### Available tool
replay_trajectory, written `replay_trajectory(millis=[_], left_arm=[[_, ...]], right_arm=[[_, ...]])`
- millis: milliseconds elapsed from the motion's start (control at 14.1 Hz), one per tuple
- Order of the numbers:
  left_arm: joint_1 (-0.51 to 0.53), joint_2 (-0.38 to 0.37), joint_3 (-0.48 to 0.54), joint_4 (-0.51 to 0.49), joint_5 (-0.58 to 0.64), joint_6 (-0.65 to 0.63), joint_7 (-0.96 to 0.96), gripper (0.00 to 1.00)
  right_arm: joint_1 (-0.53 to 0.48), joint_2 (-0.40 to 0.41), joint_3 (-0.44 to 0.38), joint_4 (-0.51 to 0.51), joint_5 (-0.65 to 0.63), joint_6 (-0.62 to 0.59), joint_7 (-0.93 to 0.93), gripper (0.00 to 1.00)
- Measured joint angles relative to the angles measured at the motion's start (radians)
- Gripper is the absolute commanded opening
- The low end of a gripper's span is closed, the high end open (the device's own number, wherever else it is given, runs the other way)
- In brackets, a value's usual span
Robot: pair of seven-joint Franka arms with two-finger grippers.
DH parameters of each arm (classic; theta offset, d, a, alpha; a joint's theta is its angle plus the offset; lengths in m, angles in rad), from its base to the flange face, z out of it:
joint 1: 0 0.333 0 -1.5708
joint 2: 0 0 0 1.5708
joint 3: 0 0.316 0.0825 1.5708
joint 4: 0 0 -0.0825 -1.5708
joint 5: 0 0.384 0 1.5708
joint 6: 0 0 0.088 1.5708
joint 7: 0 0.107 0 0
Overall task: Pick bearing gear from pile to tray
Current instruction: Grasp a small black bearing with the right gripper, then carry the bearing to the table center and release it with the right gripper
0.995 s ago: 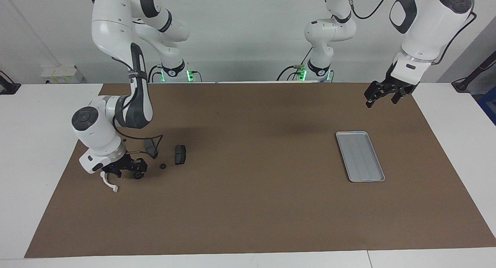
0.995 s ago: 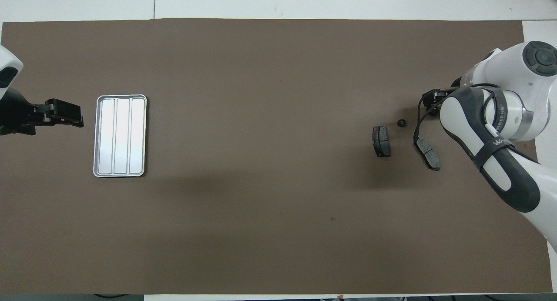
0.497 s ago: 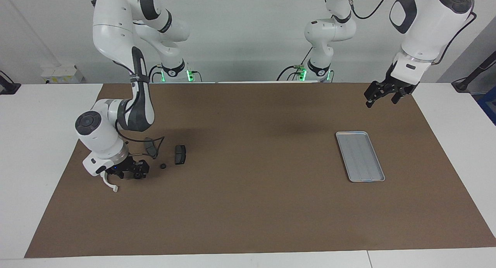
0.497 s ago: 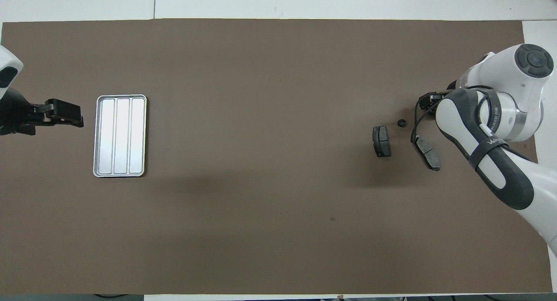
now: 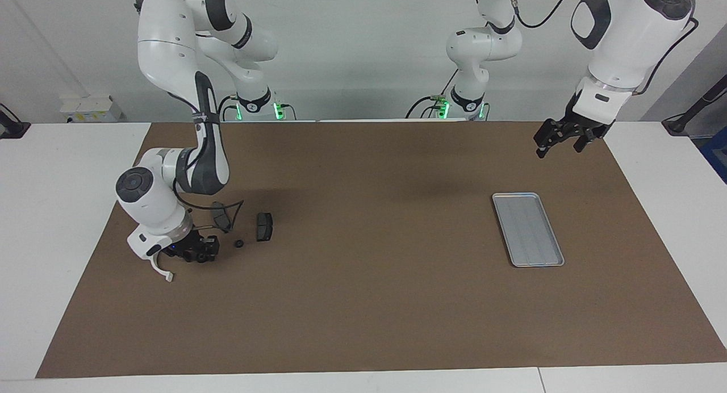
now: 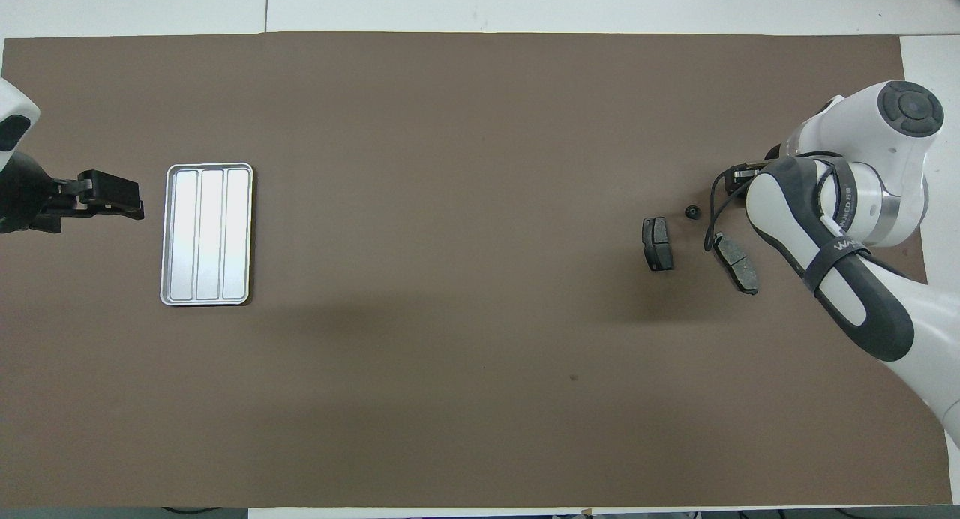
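Observation:
The pile lies at the right arm's end of the brown mat: two dark brake pads [image 5: 264, 226] [image 5: 218, 214], a tiny black round piece [image 5: 239, 244] and a white half-ring bracket [image 5: 161, 270]. My right gripper [image 5: 200, 255] is down at the mat between the bracket and the round piece, closing on a small black bearing gear [image 5: 202, 257]. In the overhead view the right arm hides most of this gripper. The silver tray [image 5: 514, 196] [image 6: 206, 234] holds nothing and lies at the left arm's end. My left gripper [image 5: 559, 141] [image 6: 112, 196] waits open in the air beside the tray.
The brown mat [image 5: 363, 302] covers most of the white table. A black cable loops from the right wrist over one brake pad [image 6: 736, 262]. The other pad [image 6: 657, 243] and the loose round piece [image 6: 692, 212] lie just beside the gripper.
The right gripper's fingers are drawing together around the bearing gear, and its wrist has shifted slightly toward the brake pads. The left arm has not moved.

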Motion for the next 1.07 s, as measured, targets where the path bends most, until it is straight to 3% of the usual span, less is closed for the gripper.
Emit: replay_trajectory(millis=[355,710,923,1066], left_arm=[[0.0,0.0,0.0,0.0,0.0,0.0,0.0,1.0],[0.0,0.0,0.0,0.0,0.0,0.0,0.0,1.0],[0.0,0.0,0.0,0.0,0.0,0.0,0.0,1.0],[0.0,0.0,0.0,0.0,0.0,0.0,0.0,1.0]], right_arm=[[0.004,-0.008,0.006,0.007,0.0,-0.024,-0.001,0.0],[0.096,-0.108,0.011,0.182,0.001,-0.293,0.101,0.0],[0.207,-0.145,0.018,0.29,0.002,-0.441,0.293,0.0],[0.341,-0.159,0.022,0.31,0.002,-0.482,0.455,0.0]])
